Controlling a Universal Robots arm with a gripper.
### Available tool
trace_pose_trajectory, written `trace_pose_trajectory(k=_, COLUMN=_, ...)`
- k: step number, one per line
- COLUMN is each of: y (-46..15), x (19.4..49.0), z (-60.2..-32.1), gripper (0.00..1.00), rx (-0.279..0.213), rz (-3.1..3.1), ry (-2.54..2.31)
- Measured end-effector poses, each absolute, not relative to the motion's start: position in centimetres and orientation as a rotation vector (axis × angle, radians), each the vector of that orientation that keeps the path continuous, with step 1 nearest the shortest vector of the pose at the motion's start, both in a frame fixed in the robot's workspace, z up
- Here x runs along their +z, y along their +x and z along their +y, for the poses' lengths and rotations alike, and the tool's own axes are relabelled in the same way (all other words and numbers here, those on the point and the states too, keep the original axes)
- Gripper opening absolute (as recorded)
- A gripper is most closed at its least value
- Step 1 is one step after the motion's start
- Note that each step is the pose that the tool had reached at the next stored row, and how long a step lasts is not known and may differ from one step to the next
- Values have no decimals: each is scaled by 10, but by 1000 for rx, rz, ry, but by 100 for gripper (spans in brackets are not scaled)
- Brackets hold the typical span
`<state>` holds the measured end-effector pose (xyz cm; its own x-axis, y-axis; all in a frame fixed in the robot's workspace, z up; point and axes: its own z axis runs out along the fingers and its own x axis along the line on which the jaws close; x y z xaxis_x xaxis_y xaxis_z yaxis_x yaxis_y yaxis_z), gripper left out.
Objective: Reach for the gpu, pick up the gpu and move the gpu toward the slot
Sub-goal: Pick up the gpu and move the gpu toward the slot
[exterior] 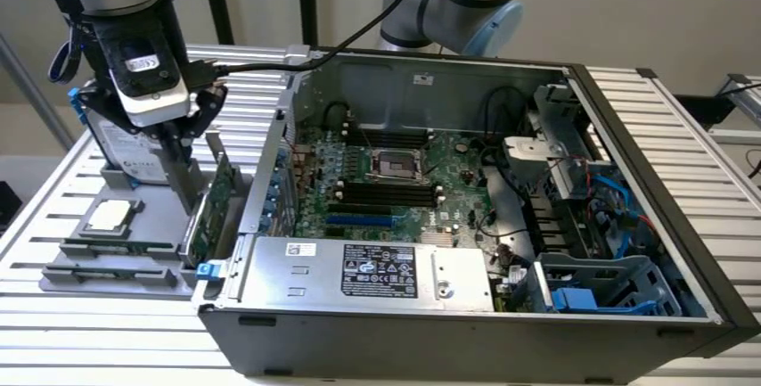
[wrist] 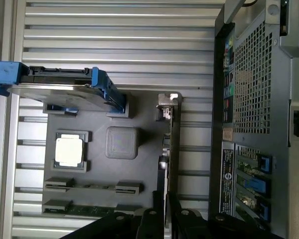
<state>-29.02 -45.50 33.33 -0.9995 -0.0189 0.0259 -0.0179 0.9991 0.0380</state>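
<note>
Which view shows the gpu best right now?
The exterior view: the gpu stands on edge beside the case, its green face showing. The wrist view catches the gpu edge-on, a thin dark strip with a silver bracket at one end.

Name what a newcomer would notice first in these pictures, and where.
The open computer case dominates the exterior view's centre, its green motherboard laid bare. At the exterior view's left, the arm's tool hangs low close to the gpu, which stands on edge in a grey holder just outside the case.
</note>
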Motion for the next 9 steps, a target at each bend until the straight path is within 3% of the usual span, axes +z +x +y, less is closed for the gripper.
trace_pose_trajectory(k=6, y=-290, x=333, z=-455, gripper=42, rx=-59, rz=-3115, ry=29)
trace_pose_trajectory(k=9, y=-290, x=331, z=-455, gripper=42, rx=-59, rz=-3118, ry=29)
